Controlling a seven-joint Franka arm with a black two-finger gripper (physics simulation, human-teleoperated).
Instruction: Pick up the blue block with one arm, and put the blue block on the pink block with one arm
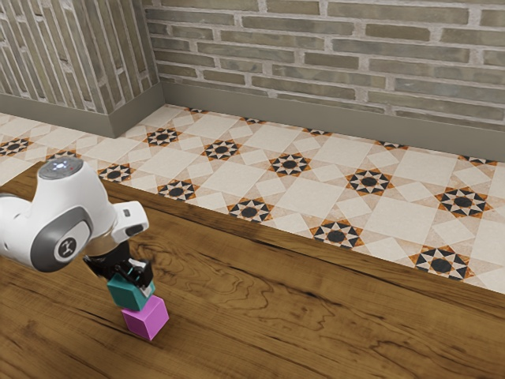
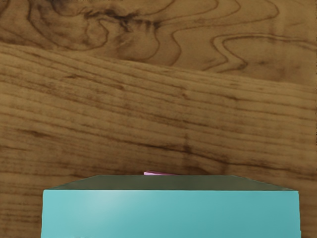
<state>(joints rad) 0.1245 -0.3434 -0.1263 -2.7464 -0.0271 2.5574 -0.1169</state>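
Note:
A teal-blue block (image 1: 129,293) rests on top of the pink block (image 1: 147,318) on the wooden table, slightly offset toward the exterior view's left. My black gripper (image 1: 125,275) sits right over the blue block with its fingers down along the block's sides, shut on it. In the wrist view the blue block (image 2: 171,210) lies just under the hand, and a thin sliver of the pink block (image 2: 157,173) peeks out past its far edge.
The wooden table (image 1: 316,316) stretches to the exterior view's right. Its far edge runs diagonally, with patterned floor tiles (image 1: 316,181) and brick walls (image 1: 331,47) beyond.

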